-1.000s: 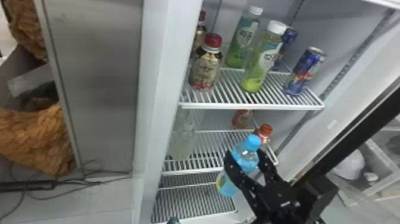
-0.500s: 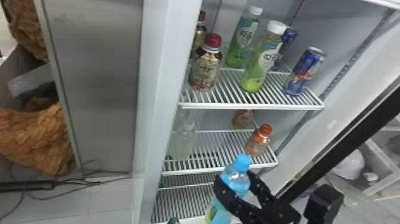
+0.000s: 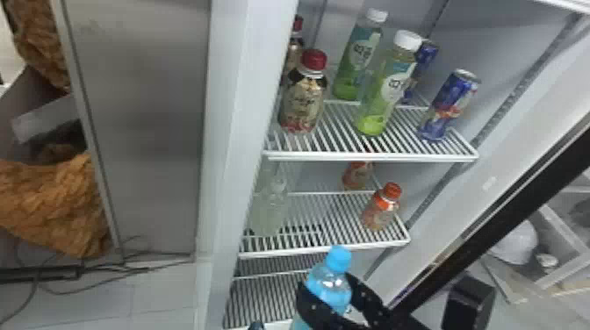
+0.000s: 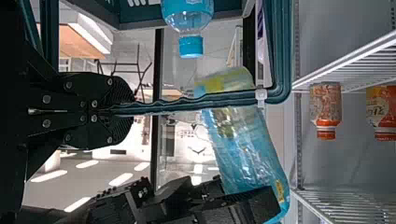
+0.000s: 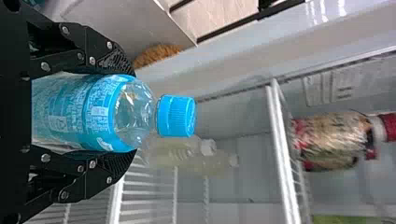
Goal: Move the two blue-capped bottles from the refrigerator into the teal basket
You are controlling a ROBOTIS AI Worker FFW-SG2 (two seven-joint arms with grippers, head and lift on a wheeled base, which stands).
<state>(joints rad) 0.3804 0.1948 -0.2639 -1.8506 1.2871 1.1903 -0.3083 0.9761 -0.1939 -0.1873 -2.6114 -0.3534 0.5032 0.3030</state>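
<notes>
Clear, blue-labelled bottle (image 3: 327,289), capped, tilted, held near, before the refrigerator (image 3: 232,131); second blue-capped bottle (image 4: 189,18), inside the teal basket (image 4: 280,56).

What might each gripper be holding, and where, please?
The right gripper holds a blue-capped bottle around its label; the left gripper, the teal basket by its rim.

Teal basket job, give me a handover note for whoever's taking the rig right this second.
Left gripper: shut on the teal basket's rim.
Right gripper: closed around the body of a blue-capped bottle, held in front of the refrigerator shelves.
Other blue-capped bottle: looks to be inside the basket.
Done: one bottle apparently in, the second gripped.
Left: put the held bottle in the basket and release it; I'd keep the basket steady meanwhile.
</notes>
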